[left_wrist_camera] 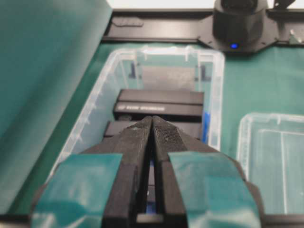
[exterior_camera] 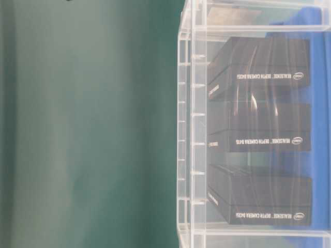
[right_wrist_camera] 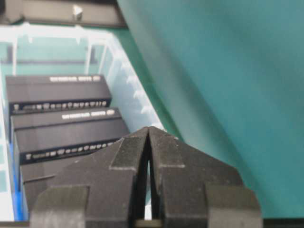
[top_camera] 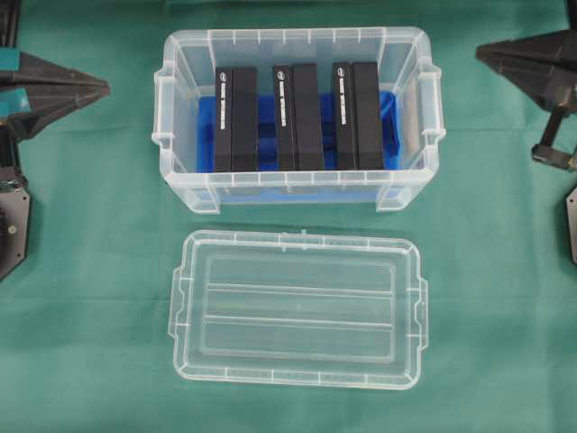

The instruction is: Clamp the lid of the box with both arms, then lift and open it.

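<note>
Green cloth [top_camera: 90, 271] covers the whole work surface in the overhead view; on it the box [top_camera: 180, 54] stands in the upper middle of the frame, open at the top, and the lid [top_camera: 297, 311] lies flat on the cloth just below it in the lower middle, apart from the box and touched by neither arm. We judge the lid light, thin and fairly stiff, yet likely to flex if pinched hard, and its smooth clear plastic looks slippery; the best holds seem to us the short ends, at the raised rim near the small side notches, one arm on each end. Lying flat as it does, its rim offers little height to grip, so a low approach would be needed.

Inside the box we see three black blocks [top_camera: 236, 117] standing side by side on a blue base [top_camera: 389, 122]; white lettering runs along their edges, and they fill much of the floor.

Our left gripper [top_camera: 104, 88] sits at the left edge of the frame, level with the box, its jaws pressed together on nothing; the left wrist view shows them meeting at the tip. Our right gripper [top_camera: 480, 51] sits at the upper right edge, likewise closed and empty, well apart from the lid.
</note>
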Controlling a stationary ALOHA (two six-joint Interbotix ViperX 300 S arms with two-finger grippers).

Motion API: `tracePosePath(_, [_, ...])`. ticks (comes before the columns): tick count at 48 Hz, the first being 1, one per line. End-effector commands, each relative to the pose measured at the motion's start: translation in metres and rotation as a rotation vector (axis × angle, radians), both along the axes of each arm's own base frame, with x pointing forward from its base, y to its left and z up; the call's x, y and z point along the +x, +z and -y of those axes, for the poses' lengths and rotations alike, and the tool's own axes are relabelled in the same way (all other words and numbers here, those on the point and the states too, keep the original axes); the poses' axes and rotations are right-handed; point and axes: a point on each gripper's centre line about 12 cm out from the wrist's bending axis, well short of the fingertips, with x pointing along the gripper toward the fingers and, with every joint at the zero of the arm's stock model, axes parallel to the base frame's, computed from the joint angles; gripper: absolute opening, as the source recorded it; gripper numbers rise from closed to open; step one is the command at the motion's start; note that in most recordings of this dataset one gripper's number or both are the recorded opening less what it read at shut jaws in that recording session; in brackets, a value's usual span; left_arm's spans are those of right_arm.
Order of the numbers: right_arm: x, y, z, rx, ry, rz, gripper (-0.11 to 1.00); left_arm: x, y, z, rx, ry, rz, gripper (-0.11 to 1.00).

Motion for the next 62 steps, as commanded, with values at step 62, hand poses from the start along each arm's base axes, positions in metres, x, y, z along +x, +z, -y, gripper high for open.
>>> tracePosePath(62, [0.018,-0.048,0.001,0.183,0.142,0.014,0.00,-0.004,-0.064,0.006,-0.062,-0.069,0.117,0.01])
